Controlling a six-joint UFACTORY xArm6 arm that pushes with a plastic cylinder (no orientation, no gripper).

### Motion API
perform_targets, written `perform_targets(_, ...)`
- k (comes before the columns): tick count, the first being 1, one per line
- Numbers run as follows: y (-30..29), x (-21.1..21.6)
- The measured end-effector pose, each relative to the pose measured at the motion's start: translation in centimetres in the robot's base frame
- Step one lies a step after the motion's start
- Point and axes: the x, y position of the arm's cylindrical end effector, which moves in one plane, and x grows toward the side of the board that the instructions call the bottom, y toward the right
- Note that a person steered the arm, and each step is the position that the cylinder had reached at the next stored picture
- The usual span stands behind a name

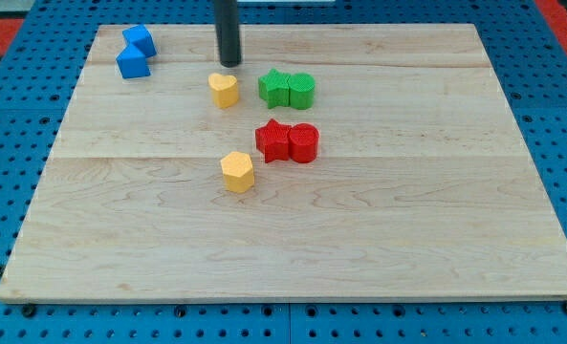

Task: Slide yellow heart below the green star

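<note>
While only one camera view is supplied, it covers the whole desk (407, 248) and suffices for inspection. Rig carries no gripper, so no opening or closing state applies; the arm ends in a dark rod, and my tip (228, 64) stands just above the yellow heart (224, 90) on the side toward the desk's top edge, close to it, contact not certain. Yellow heart lies in the upper middle of the desk, just to the left of the green star (274, 88), with a small gap between them. Green star touches a green cylinder (301, 90) on its right. Directly below that pair sit a red star (273, 140) and a red cylinder (303, 142), touching each other. A yellow hexagon (237, 172) lies lower still, left of the red pair. Two blue blocks (135, 52) occupy the top left corner, touching each other. Judged step: positioning behind the heart, push barely begun. Next move calls for driving the heart toward the bottom edge, then rightward into the narrow lane between green star and red star; risk of nudging the red star is noted.
</note>
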Motion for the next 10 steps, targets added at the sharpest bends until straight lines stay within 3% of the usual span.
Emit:
perform_targets(2, -4.4, 2.7)
perform_targets(4, 1.0, 6.1)
perform_targets(7, -1.8, 13.2)
perform_targets(8, -0.3, 14.5)
perform_targets(9, 2.4, 12.9)
perform_targets(10, 1.4, 11.7)
